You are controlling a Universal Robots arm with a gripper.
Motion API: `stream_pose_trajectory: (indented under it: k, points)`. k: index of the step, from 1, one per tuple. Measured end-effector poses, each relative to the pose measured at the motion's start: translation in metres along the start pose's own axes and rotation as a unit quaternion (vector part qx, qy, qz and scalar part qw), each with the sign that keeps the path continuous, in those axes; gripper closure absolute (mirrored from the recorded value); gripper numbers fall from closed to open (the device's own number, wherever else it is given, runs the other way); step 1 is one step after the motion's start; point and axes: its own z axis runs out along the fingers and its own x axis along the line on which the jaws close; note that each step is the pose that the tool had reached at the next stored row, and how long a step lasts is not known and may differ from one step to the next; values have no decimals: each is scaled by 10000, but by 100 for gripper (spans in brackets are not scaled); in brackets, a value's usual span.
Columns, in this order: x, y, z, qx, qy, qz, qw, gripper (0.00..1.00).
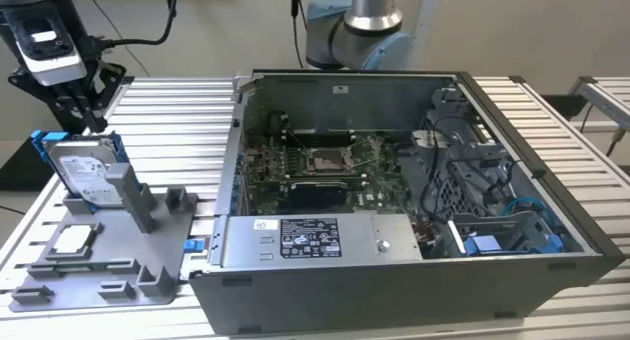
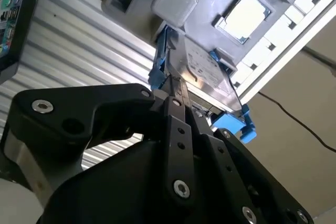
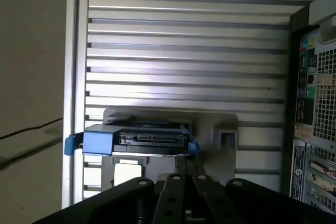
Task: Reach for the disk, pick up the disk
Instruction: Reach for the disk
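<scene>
The gripper (image 1: 94, 125) is seen poised directly over the disk (image 1: 84, 169) in the exterior view, and its black fingers (image 1: 99, 113) are drawn together with nothing held between them. The disk is stood upright on its edge in a grey holder (image 1: 118, 270), just below the fingertips; whether the tips touch its upper edge cannot be told. Its silver face with a white label is framed by a blue bracket (image 1: 40, 139). In the second wrist view the fingers (image 2: 177, 116) are seen closed to a narrow point right at the bracket's edge on the disk (image 2: 202, 69), and in the first wrist view the disk (image 3: 149, 140) is viewed edge-on just ahead of the gripper (image 3: 184, 165). A small square chip (image 1: 74, 240) is laid flat in the same holder, beyond the disk from the fingers. The holder is rested on a slatted metal tabletop (image 1: 177, 111). An open computer case (image 1: 414, 281) is set on the tabletop well apart from the fingers, toward the exterior view's right, with a grey power-supply box (image 1: 315, 240) mounted along its near wall
</scene>
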Motion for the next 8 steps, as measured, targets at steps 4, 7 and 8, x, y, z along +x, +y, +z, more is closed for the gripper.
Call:
stream_pose_trajectory:
  k: [4, 7, 8]
  points:
    - [165, 55, 8, 0, 0, 0, 10000, 100]
    - [301, 90, 9, 0, 0, 0, 10000, 100]
    - [347, 101, 10, 0, 0, 1, 10000, 100]
